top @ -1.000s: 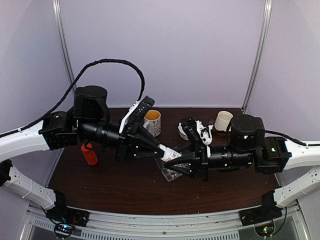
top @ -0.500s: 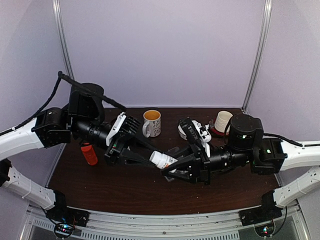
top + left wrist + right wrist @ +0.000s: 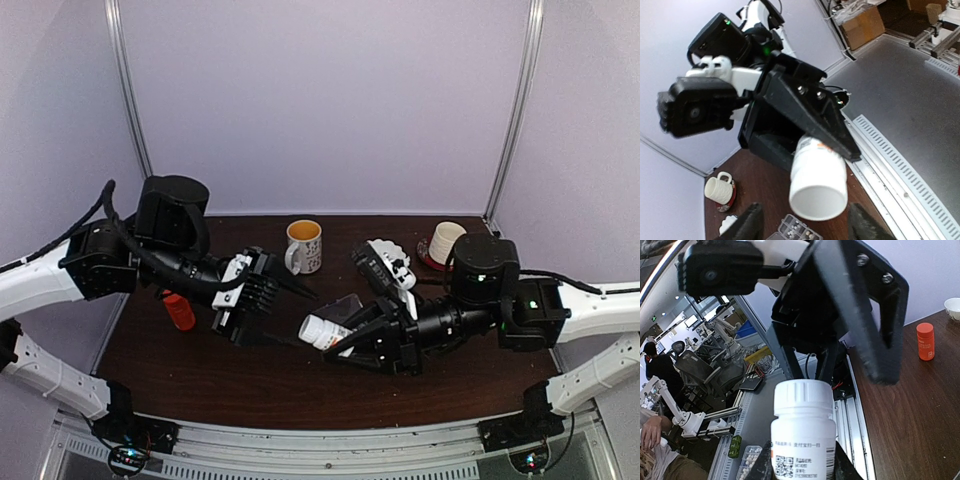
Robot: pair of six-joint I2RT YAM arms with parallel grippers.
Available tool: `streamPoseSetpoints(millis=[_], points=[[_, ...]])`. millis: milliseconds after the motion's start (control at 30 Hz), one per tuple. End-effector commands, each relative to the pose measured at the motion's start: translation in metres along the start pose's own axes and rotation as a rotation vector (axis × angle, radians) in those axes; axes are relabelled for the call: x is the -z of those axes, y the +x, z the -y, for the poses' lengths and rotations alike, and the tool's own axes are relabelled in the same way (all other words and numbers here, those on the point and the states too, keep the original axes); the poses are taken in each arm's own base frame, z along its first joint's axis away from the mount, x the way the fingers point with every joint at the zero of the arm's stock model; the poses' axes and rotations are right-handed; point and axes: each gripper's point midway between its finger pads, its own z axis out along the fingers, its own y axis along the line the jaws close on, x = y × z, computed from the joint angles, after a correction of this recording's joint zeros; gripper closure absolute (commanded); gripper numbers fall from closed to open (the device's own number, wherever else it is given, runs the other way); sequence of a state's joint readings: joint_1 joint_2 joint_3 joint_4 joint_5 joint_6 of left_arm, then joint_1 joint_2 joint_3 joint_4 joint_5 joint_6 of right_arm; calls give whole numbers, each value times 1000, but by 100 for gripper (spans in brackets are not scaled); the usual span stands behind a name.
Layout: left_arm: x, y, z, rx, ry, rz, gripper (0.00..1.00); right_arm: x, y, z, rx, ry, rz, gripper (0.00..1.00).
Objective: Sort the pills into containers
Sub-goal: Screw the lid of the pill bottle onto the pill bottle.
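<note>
The right gripper [image 3: 348,335] is pinched around the body of a white bottle [image 3: 320,329] and holds it off the desk [image 3: 200,370], lying nearly level. Its ribbed cap [image 3: 803,397] is on and points away from that gripper, toward the left gripper [image 3: 807,224]. The left gripper is spread wide and grips nothing; it sits just short of the cap with a finger [image 3: 752,222] on either side of the bottle's line.

Just below the bottle, at the bottom edge of the left wrist view, lies the clear pill box [image 3: 790,231]. A few pale pills [image 3: 797,229] show in its compartments. From above, the box is mostly hidden under the bottle and the right gripper. Whether the bottle holds more pills cannot be seen, though the task suggests it does.

The bottle looks like smooth, stiff, light plastic, so a firm pinch on its body should hold, though it could turn in the grasp once the cap is twisted. The cap's ribbed rim is the best place for the left gripper to close, square across its width. The pills are tiny, light and round, so they will probably roll, bounce and scatter. It seems safer to pour them slowly and close over one compartment than to pinch them singly.

An orange bottle [image 3: 180,310] stands well to the left of the white bottle.
</note>
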State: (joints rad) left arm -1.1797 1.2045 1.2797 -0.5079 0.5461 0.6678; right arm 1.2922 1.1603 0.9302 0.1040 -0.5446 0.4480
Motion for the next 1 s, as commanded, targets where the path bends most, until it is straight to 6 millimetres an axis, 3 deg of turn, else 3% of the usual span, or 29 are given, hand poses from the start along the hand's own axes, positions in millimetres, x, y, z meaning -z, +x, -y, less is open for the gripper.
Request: streamPoseSetpoints(millis=[0,33,67,300,367,500,600,667,800,867,967], points=[[15,-7,-18,41,-165,52,21,22,-12,-1,107,102,3,100],[19,-8,-18,94,-187,64,8,24,-8,4,124,134,-16,100],[24,-9,-20,128,-212,72,3,27,-4,8,142,158,-32,100],[53,-21,-40,630,-357,214,3,42,4,37,263,367,-77,100],[49,-23,-42,758,-325,232,2,44,4,43,334,455,-86,100],[30,-7,-47,994,-298,184,3,48,2,53,483,609,-98,100],[25,5,-51,1145,-310,199,3,48,1,56,572,677,-115,100],[23,3,-50,1221,-274,247,3,48,0,55,623,708,-118,100],[14,1,-45,1392,-173,299,16,47,-6,55,675,747,-112,100],[7,-1,-41,1444,-110,310,28,46,-9,53,699,758,-107,100],[-3,-3,-35,1490,-24,319,32,45,-13,51,725,769,-101,100]])
